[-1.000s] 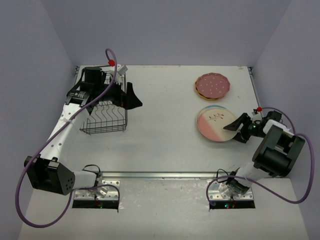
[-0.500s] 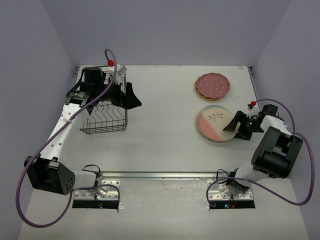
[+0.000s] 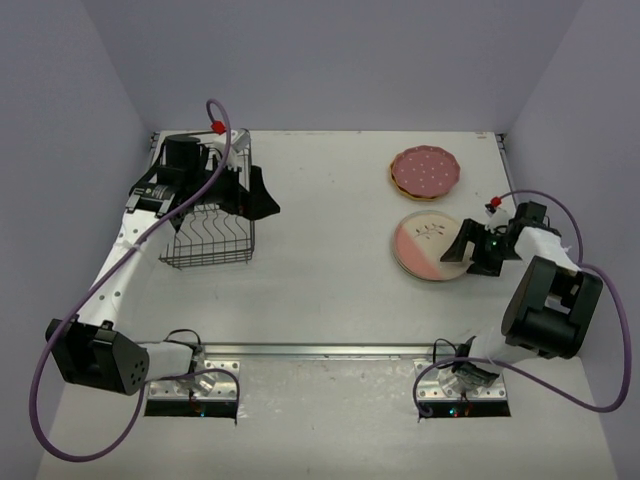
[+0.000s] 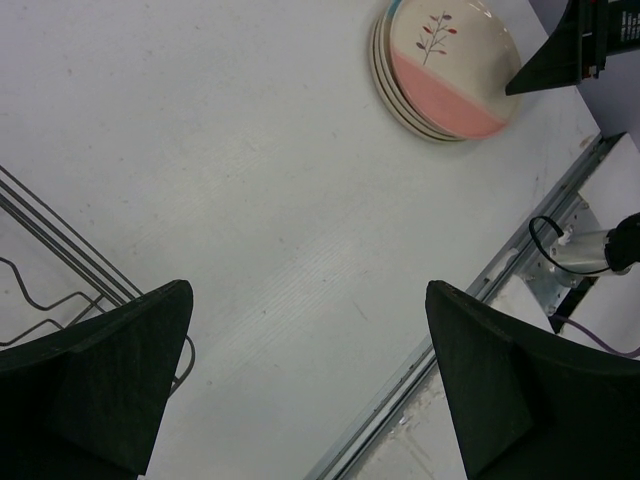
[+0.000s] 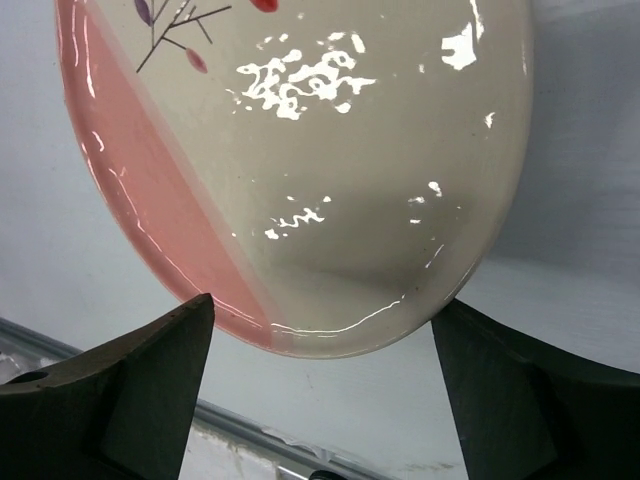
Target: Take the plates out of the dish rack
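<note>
The dark wire dish rack [image 3: 208, 235] stands at the left of the table, and I see no plate in it; its wires show in the left wrist view [image 4: 50, 250]. A cream and pink leaf-sprig plate [image 3: 430, 245] tops a stack on the right, also in the left wrist view [image 4: 445, 60] and the right wrist view [image 5: 330, 150]. A dark pink dotted plate [image 3: 425, 170] lies behind it on a yellow-orange one. My left gripper [image 3: 255, 200] [image 4: 310, 290] is open and empty over the rack's right edge. My right gripper [image 3: 465, 255] [image 5: 322, 302] is open, its fingers either side of the pink plate's rim.
A metal rail [image 3: 330, 350] runs along the near table edge, also in the left wrist view [image 4: 480, 290]. The left arm's purple cable [image 3: 215, 125] loops above the rack. Purple walls close in the left, back and right sides.
My right wrist has turned in place, keeping its open fingers at the pink plate's right rim. The left arm has barely moved.
</note>
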Available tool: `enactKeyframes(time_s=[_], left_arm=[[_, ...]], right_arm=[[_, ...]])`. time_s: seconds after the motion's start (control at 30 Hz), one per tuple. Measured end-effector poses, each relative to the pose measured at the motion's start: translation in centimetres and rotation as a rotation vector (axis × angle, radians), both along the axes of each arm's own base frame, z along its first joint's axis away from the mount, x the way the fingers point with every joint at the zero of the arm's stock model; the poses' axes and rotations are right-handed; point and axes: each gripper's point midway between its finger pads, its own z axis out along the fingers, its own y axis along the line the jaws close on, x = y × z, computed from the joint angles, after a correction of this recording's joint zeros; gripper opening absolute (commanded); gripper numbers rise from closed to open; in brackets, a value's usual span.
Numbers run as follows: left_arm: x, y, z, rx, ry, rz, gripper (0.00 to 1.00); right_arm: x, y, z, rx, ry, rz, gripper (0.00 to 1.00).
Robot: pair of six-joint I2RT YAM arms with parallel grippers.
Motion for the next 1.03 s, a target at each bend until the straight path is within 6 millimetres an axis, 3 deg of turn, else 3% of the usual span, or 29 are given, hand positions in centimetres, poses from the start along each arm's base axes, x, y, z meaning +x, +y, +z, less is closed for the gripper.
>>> enactKeyframes(time_s=[0.2,0.43,0.6,0.77,0.93,1.03], left_arm=[[0.1,0.8,-0.3,0.028,0.012,0.032,1.0],[0.4,3.9,-0.3,0.088,0.006,0.123,1.0],[0.6,7.0,-1.1,0.217,-0.047,0.237,1.0],[-2.3,9.9,-4.0,0.35,-0.084,0.319,1.0],[-4.2,11.7,-4.6,0.43,-0.15,0.371,1.0],[-4.6,12.3,-4.2,0.454,-0.183,0.394,1.0]], right_arm=[[0.4,-1.0,2.5,-0.121,-0.078,0.08,0.99],[0.2,-2.0,7.0,-0.294,-0.244,0.192,0.99],[0.1,0.2,11.8,-0.298,-0.467,0.271,0.99],[-0.4,3.7,15.7,-0.209,-0.7,0.281,0.99],[-1.9,6.5,13.3,-0.118,-0.701,0.286,0.99],[-2.5,7.0,11.8,-0.096,-0.665,0.283,0.99]])
